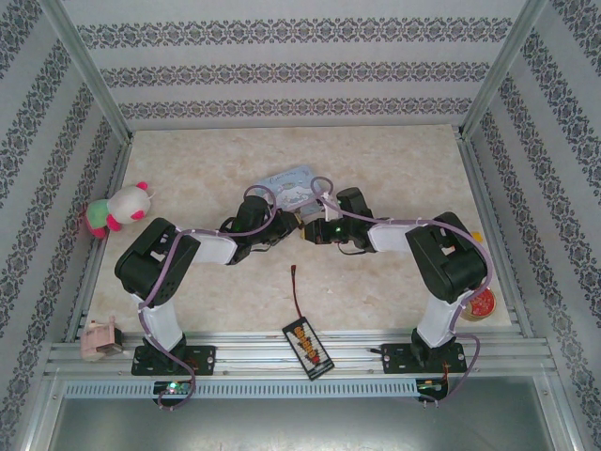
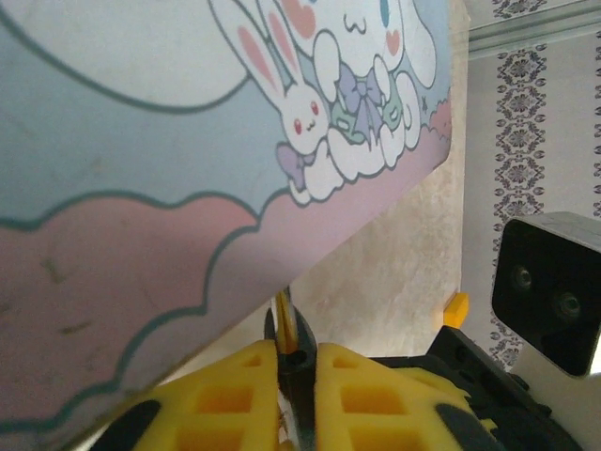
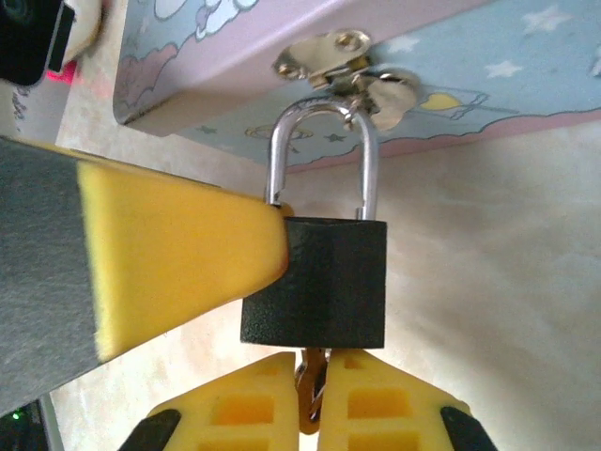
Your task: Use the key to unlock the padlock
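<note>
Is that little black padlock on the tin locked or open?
Seemingly open: on the padlock, the shackle has popped up from the body; its left leg's end is hidden behind a yellow finger.

The left arm (image 1: 178,272) and the right arm (image 1: 441,263) bend at the elbow and lean toward each other, wrists nearly meeting. The left gripper (image 2: 296,349) pinches the padlock (image 3: 319,282). The right gripper (image 3: 313,362) squeezes the key (image 3: 310,393).
</note>
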{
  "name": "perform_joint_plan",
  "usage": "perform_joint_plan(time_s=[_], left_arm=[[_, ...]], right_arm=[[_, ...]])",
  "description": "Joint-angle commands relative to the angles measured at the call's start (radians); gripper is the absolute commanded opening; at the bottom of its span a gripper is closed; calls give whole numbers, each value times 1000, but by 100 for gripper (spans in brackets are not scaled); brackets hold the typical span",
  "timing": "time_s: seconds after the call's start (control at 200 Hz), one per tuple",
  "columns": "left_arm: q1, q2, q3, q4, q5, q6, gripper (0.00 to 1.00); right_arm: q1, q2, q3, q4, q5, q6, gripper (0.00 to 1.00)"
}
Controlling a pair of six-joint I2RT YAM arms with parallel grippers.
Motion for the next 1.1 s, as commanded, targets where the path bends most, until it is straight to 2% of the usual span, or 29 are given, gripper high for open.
perform_joint_plan(time_s=[0.0, 0.06, 0.12, 0.165, 0.53, 0.7, 1.094], left_arm=[[9, 3, -4, -5, 54, 4, 17], [10, 0, -4, -4, 52, 1, 18], [12, -6, -4, -1, 48, 1, 26], [14, -13, -4, -3, 45, 6, 27], [15, -102, 0, -113, -18, 90, 74], [15, -156, -7, -155, -72, 137, 100], [15, -196, -30, -144, -140, 145, 99]], right_arm=[[-27, 2, -5, 120, -9, 48, 0], [-24, 5, -7, 114, -1, 46, 0], [-21, 6, -13, 112, 12, 46, 0], [-19, 7, -17, 112, 19, 48, 0], [25, 20, 18, 57, 76, 33, 0], [50, 26, 37, 27, 121, 23, 7], [119, -4, 77, -100, 299, -48, 9]])
